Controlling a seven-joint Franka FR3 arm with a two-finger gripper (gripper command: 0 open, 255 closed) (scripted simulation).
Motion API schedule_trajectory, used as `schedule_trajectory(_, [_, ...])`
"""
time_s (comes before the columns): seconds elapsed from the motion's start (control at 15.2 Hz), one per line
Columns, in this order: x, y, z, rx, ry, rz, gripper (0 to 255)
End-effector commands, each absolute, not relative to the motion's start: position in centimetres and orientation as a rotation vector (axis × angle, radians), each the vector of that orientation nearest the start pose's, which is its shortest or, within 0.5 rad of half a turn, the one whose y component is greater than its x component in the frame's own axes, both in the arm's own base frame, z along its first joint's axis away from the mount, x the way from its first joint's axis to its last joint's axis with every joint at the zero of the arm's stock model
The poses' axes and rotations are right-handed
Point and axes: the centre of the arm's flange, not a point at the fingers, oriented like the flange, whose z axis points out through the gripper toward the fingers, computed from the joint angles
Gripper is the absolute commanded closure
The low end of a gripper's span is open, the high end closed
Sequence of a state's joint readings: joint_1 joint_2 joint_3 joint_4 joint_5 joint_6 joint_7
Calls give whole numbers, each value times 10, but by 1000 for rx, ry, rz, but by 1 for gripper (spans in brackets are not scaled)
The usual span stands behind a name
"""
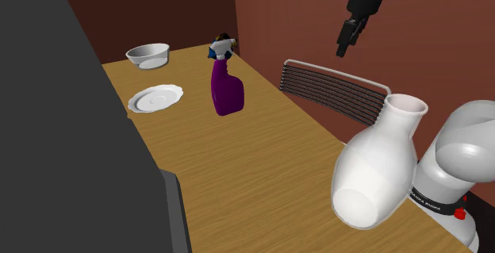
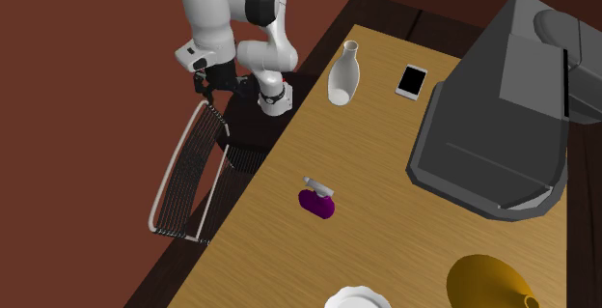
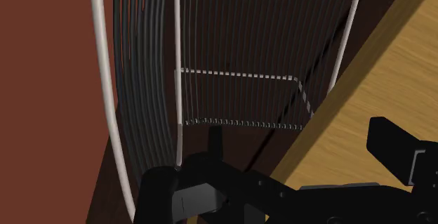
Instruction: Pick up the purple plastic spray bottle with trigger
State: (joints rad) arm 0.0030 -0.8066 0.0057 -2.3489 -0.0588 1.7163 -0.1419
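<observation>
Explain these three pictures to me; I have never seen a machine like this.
It is a white robot arm with a black two-finger gripper. One picture looks from beside its base, one from high above the wooden table, one from a camera on the wrist. On the table stand a purple spray bottle, a white bowl, a plate, a white vase and a big grey appliance. A wire rack stands beside the table's edge. The gripper hangs open above the rack, holding nothing.

A wooden table (image 1: pixel 262 164) bears purple spray bottle (image 1: pixel 226 93), plate (image 1: pixel 155 98), bowl (image 1: pixel 148 55), vase (image 1: pixel 377 168), phone (image 2: pixel 412 81).
</observation>
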Motion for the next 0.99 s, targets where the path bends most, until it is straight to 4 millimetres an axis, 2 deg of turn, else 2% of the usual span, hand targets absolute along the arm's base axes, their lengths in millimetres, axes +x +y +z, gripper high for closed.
schedule_trajectory(0.0, [316, -2, 615, -3195, -244, -272, 0])
schedule_trajectory(0.46, [385, 21, 592, -3026, -642, -381, 0])
schedule_trajectory(0.92, [446, 63, 576, -2807, -1002, -475, 0])
